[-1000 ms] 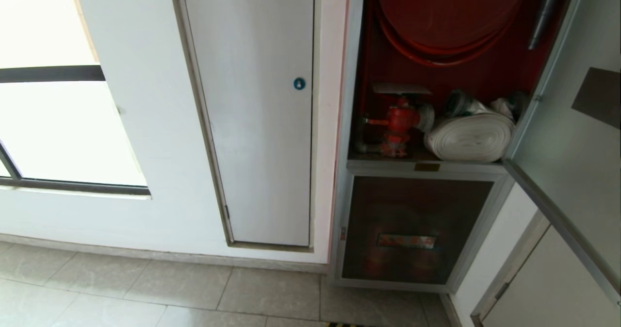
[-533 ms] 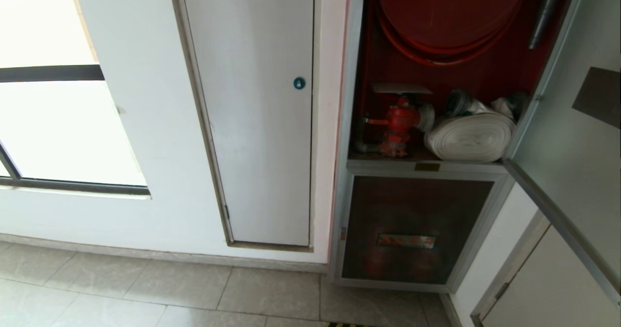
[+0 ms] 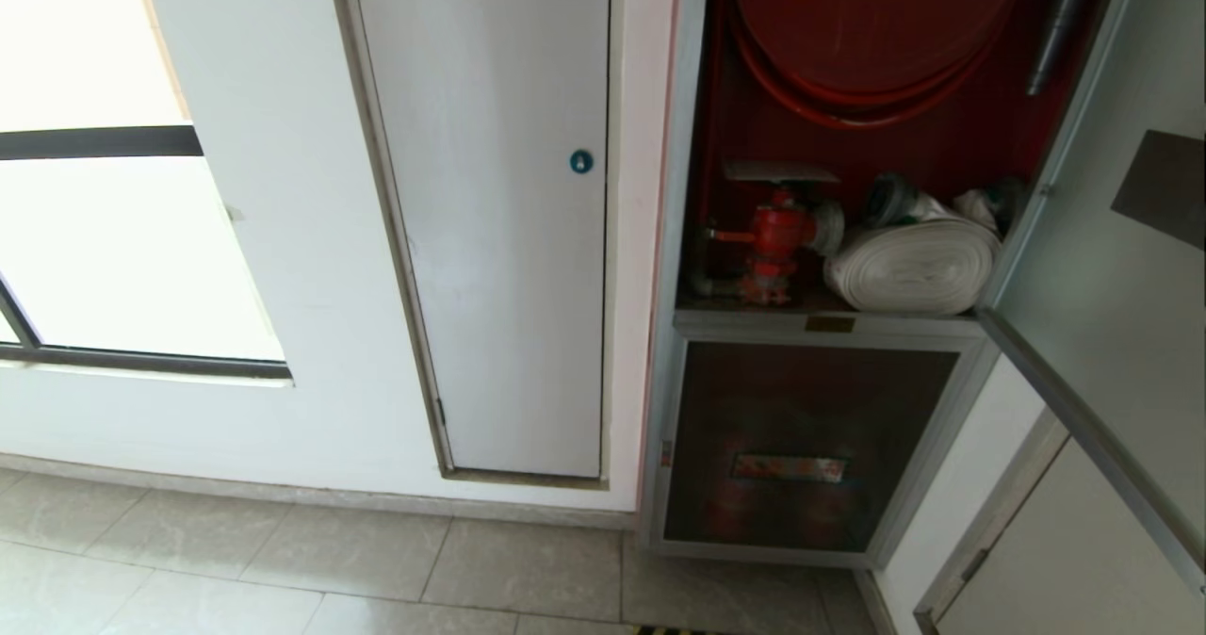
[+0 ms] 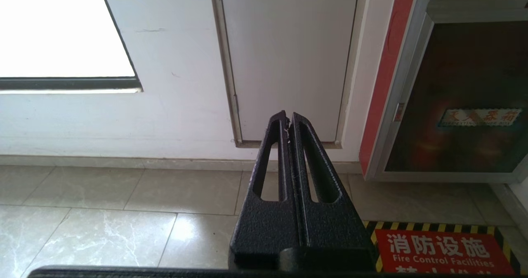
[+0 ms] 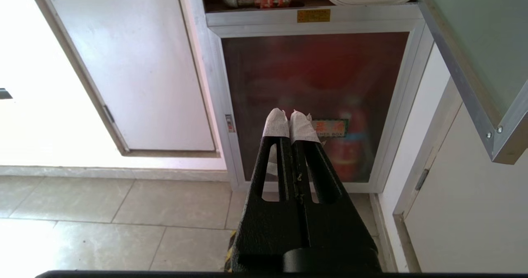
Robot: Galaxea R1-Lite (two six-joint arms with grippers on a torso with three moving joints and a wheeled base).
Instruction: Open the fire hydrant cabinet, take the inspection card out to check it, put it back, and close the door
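The fire hydrant cabinet (image 3: 680,145) stands open, showing its red inside, a red hose reel (image 3: 871,23), a red valve (image 3: 777,235) and a white rolled hose (image 3: 914,268). A pale flat sheet, the inspection card (image 3: 780,172), lies on top of the valve; its print cannot be read. The door (image 3: 1112,268) is swung out to the right, and its lower corner (image 5: 474,63) shows in the right wrist view. Neither arm is in the head view. My left gripper (image 4: 288,119) is shut and empty, low over the floor. My right gripper (image 5: 289,117), with taped tips, is shut and empty in front of the lower panel.
Below the open compartment is a dark glass panel with a red label (image 3: 801,447). Left of the cabinet is a plain white door with a blue round lock (image 3: 581,162), and a window (image 3: 113,239) further left. A red floor sign (image 4: 445,249) lies before the cabinet.
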